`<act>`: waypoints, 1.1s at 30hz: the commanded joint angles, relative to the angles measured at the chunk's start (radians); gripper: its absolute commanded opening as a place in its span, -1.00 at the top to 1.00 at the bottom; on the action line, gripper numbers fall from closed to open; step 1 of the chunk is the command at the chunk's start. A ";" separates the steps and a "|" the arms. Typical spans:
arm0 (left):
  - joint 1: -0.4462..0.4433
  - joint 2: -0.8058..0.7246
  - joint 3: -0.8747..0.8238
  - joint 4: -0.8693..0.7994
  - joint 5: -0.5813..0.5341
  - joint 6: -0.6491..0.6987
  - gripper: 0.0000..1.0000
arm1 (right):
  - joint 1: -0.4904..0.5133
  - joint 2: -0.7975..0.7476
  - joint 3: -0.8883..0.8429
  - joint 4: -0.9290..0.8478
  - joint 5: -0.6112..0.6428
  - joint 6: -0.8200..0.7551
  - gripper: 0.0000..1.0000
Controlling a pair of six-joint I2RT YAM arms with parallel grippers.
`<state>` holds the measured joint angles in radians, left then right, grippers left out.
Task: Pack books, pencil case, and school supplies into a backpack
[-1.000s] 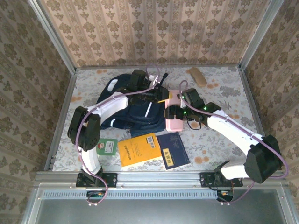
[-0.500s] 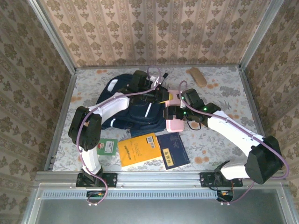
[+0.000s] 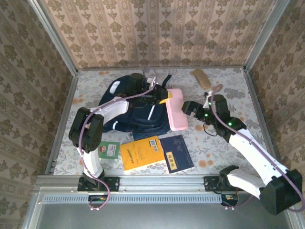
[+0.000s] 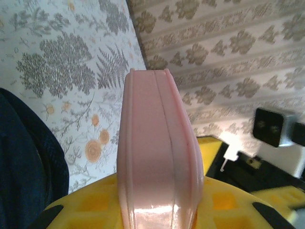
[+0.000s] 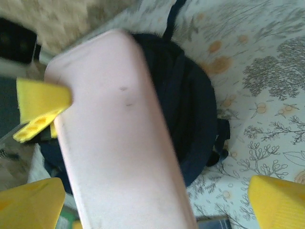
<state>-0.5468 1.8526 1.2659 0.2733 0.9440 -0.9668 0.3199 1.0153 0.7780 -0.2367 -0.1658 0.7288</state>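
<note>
Left tool: you are clamping the pink pencil case at the backpack edge.
Right tool: it is gaping, empty.

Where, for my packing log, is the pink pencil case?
In the top view, the pink pencil case is in the left hand at the right edge of the backpack, the open right hand beside it.

Right claw off pink case, withdrawn (rightward)
</note>
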 commanded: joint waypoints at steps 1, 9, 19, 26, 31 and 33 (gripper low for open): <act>0.039 0.002 -0.037 0.262 -0.011 -0.217 0.77 | -0.048 -0.070 -0.101 0.214 -0.130 0.228 -0.94; 0.057 -0.042 -0.080 0.489 -0.136 -0.478 0.77 | -0.055 -0.043 -0.161 0.422 -0.194 0.479 -0.90; 0.053 -0.147 -0.179 0.592 -0.278 -0.586 0.78 | -0.042 -0.003 -0.302 0.916 -0.213 0.719 -0.91; 0.035 -0.171 -0.208 0.644 -0.295 -0.630 0.78 | -0.022 0.049 -0.302 1.033 -0.187 0.778 -0.81; 0.017 -0.185 -0.227 0.644 -0.322 -0.628 0.78 | 0.010 0.090 -0.266 1.102 -0.177 0.797 -0.60; 0.013 -0.187 -0.234 0.645 -0.327 -0.630 0.78 | 0.020 0.087 -0.261 1.107 -0.159 0.795 -0.48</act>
<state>-0.5255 1.7119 1.0420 0.8402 0.6430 -1.5780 0.3260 1.1007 0.4820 0.7742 -0.3622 1.4963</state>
